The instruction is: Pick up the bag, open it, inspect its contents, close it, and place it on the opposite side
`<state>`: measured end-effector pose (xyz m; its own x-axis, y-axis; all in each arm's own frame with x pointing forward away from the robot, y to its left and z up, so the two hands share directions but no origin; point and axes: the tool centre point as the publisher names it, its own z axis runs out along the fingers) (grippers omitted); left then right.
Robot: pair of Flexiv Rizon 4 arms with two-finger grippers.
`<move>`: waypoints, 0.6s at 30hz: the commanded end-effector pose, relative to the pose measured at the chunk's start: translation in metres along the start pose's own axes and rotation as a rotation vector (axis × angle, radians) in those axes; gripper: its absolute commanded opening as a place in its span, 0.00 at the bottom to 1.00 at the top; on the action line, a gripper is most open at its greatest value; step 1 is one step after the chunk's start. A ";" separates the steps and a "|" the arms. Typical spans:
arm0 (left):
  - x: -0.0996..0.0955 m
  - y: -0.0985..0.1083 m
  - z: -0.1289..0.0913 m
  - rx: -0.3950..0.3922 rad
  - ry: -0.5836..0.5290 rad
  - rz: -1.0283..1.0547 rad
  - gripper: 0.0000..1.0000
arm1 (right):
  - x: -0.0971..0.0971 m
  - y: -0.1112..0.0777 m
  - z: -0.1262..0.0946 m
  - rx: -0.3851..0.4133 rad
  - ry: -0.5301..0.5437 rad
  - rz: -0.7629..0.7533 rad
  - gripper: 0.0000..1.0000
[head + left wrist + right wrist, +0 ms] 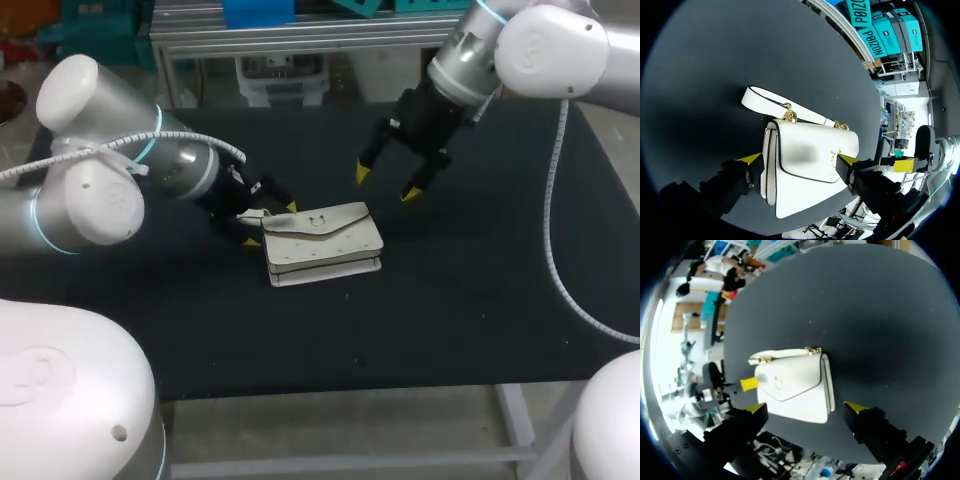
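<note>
Left tool (270, 225): straddles smooth white rectangular bag (325, 245), spread apart. Right tool (385, 183): hangs splayed above matte black counter (480, 300).

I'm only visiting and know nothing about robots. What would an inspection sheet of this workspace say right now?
Surface: black cloth-covered table.
Job's things: white leather handbag with gold clasp lies near the middle, flap shut. Its white strap rests beside it.
Clutter: nothing seen.
Grippers: left gripper is low at the handbag's end, fingers open on either side of it. Right gripper is above the table behind the handbag, fingers open and empty.
Cables: white cable hangs along the right arm. White ribbed hose runs on the left arm.
Surroundings: metal rack with teal boxes behind the table.
</note>
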<state>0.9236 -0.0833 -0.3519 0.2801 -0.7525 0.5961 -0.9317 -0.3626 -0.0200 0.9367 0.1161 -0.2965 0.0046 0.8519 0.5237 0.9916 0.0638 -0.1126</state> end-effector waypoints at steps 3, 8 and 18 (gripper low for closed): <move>-0.008 -0.006 0.007 -0.092 0.090 0.009 1.00 | -0.009 0.001 0.020 0.008 0.168 0.082 1.00; -0.011 -0.005 0.008 -0.114 0.112 0.000 1.00 | -0.010 0.002 0.030 0.018 0.204 0.096 1.00; -0.008 0.003 0.005 -0.132 0.190 0.030 0.89 | -0.008 0.001 0.043 0.015 0.264 0.105 1.00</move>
<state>0.9228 -0.0826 -0.3589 0.2229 -0.6723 0.7059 -0.9651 -0.2544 0.0624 0.9328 0.1312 -0.3316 0.1433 0.7031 0.6965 0.9816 -0.0111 -0.1908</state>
